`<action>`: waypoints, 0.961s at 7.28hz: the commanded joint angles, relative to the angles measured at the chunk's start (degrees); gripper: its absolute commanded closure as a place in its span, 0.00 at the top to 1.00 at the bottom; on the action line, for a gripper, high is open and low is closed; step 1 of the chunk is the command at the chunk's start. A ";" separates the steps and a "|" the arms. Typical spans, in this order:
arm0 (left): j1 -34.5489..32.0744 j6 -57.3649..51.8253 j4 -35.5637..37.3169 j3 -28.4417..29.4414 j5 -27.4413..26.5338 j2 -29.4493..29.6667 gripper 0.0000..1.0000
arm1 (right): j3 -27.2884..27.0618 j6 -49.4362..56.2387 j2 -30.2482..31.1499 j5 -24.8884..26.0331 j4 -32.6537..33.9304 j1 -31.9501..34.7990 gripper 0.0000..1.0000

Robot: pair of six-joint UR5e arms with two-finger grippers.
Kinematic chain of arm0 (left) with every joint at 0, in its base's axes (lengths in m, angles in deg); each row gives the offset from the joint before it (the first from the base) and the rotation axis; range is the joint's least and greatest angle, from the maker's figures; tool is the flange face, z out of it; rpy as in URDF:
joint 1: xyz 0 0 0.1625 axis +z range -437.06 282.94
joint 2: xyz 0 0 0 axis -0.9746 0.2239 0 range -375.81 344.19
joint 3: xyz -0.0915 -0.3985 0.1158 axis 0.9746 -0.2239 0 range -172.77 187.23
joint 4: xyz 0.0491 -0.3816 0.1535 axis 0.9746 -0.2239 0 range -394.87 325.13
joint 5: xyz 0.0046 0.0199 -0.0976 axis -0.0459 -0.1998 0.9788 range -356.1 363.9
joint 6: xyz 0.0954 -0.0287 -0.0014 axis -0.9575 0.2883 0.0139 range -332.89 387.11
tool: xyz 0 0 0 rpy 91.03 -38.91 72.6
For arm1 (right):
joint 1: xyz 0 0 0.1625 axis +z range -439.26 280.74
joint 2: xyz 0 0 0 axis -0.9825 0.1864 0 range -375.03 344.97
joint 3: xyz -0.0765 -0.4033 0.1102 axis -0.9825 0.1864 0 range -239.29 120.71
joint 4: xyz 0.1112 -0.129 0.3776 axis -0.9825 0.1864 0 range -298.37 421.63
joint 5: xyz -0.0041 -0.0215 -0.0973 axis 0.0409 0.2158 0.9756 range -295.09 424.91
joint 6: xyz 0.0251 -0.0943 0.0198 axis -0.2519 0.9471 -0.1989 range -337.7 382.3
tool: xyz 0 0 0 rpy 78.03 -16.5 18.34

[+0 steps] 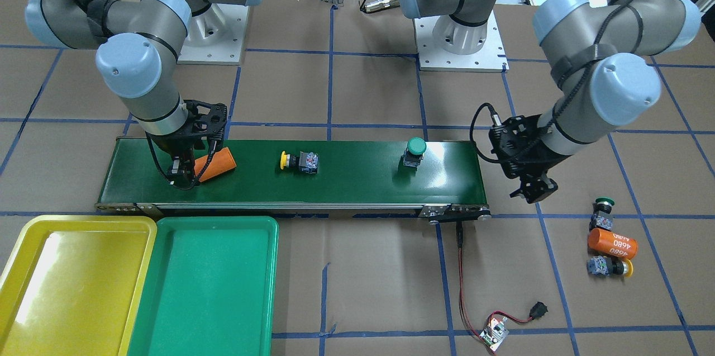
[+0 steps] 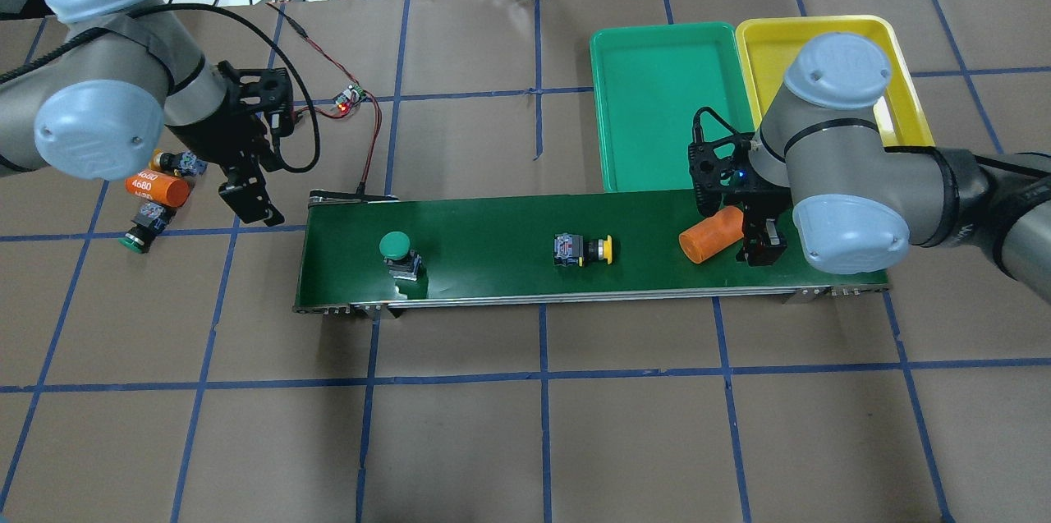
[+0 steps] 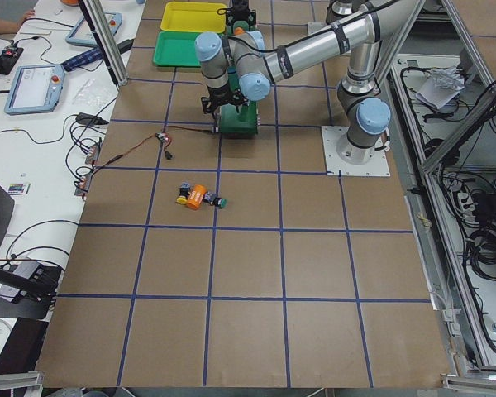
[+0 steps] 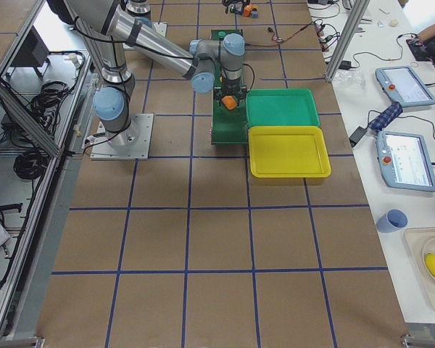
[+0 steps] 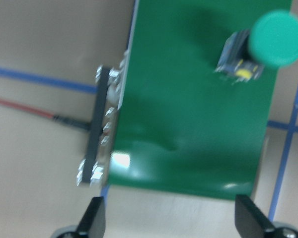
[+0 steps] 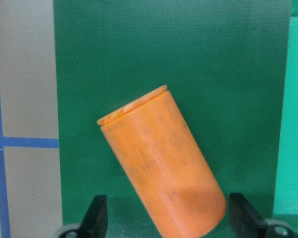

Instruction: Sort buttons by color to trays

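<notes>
orange cylinder (image 6: 161,163) on green belt (image 6: 213,74), between spread fingers (image 6: 95,218) of right hand (image 6: 166,210)

A robotics laboratory is indicated by arms (image 1: 139,65) bolted to a tape-gridded table (image 2: 493,441), with control pendants (image 4: 404,161) and cables (image 3: 484,244) alongside.

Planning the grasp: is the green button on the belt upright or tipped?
Upright: the green button stands on its body on the belt, cap on top.
</notes>
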 commanded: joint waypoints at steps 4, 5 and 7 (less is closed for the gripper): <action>11.28 -23.43 0.59 17.45 -1.25 16.89 1.00 | 0.76 0.24 -1.00 -0.09 -0.10 0.07 0.88; 13.72 -25.20 0.68 20.01 -3.87 20.06 1.00 | 0.41 0.41 -0.74 0.00 -0.19 0.07 0.88; 16.46 -32.66 0.77 20.56 -4.25 22.81 1.00 | 0.32 0.41 -0.47 0.17 -0.28 0.07 0.88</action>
